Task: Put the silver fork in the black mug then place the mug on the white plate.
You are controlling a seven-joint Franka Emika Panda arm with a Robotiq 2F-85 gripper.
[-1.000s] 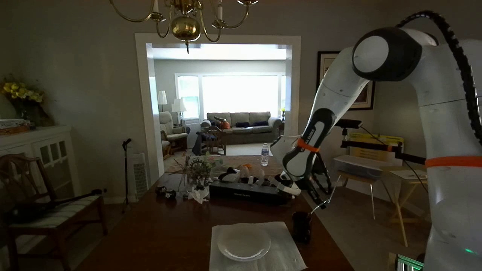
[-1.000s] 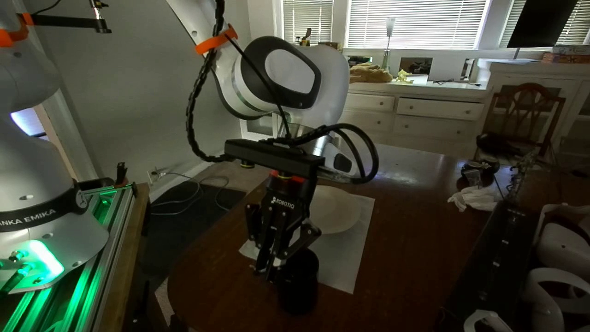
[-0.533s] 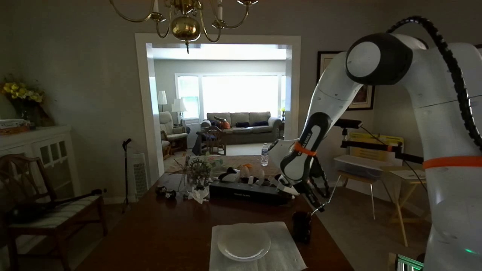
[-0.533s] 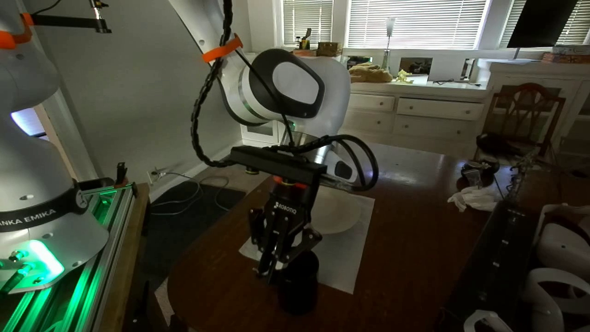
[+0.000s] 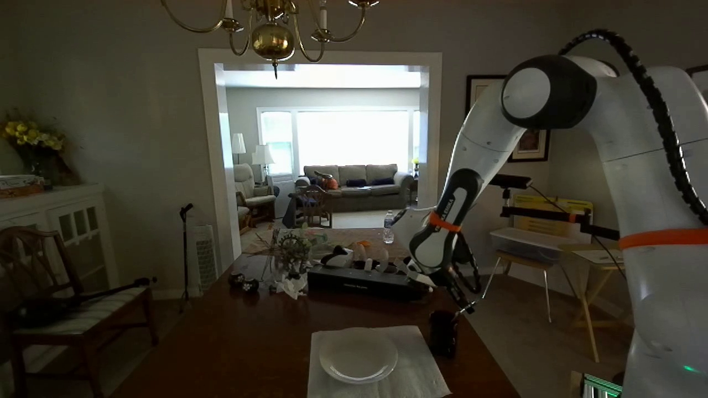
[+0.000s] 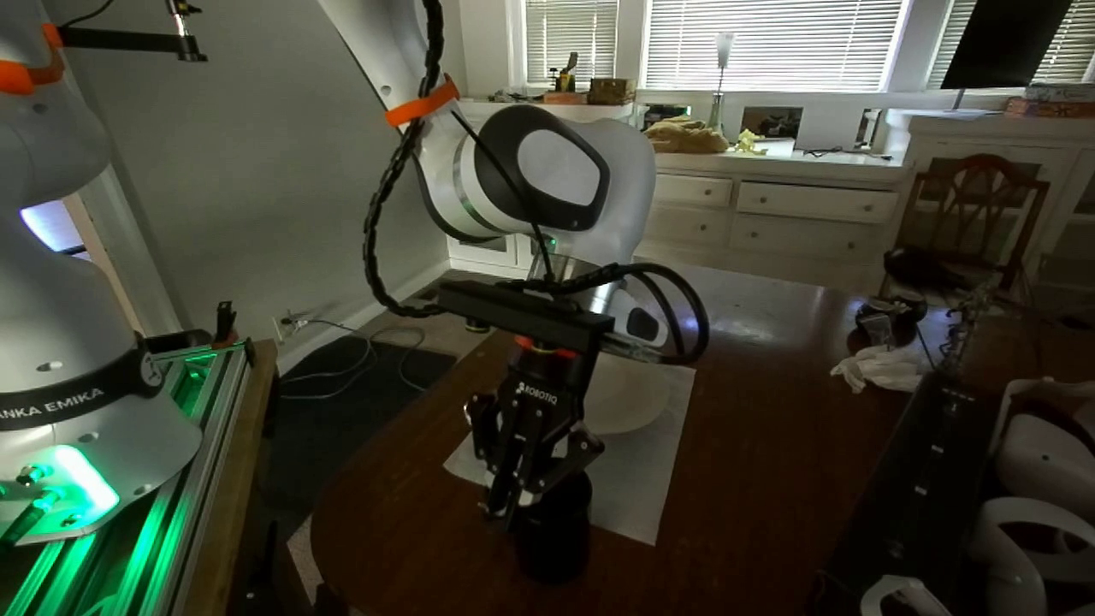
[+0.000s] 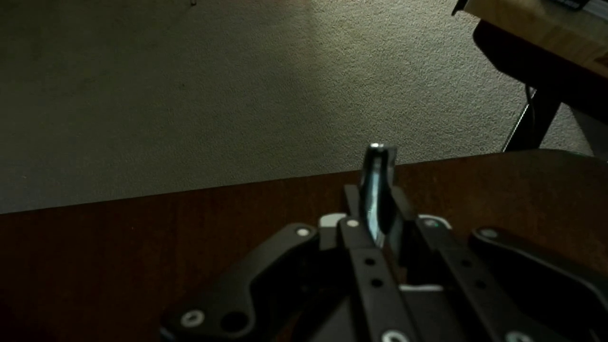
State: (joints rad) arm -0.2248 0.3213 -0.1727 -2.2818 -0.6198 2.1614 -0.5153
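Note:
My gripper (image 5: 467, 308) is shut on the silver fork (image 5: 462, 310), which shows in the wrist view (image 7: 375, 190) between the fingertips (image 7: 377, 204). The fork slants down to the black mug's rim in an exterior view; I cannot tell whether its end is inside. The black mug (image 5: 443, 334) stands upright on the table near its edge. It also shows in an exterior view (image 6: 556, 539), where my gripper (image 6: 505, 513) overlaps its rim and the fork is mostly hidden. The white plate (image 5: 358, 356) lies beside the mug, partly behind my gripper in an exterior view (image 6: 633, 398).
The plate sits on a white paper sheet (image 5: 409, 381) on the brown wooden table (image 5: 260, 342). A long black box (image 5: 359, 283), crumpled tissue (image 5: 292, 284) and a plant stand farther down the table. The table edge and carpet (image 7: 237, 95) lie past the fork.
The arm has lowered and shifted slightly, bringing the fork's end a little lower and closer in against the mug's rim. The grip on the fork, the mug and the plate look unchanged.

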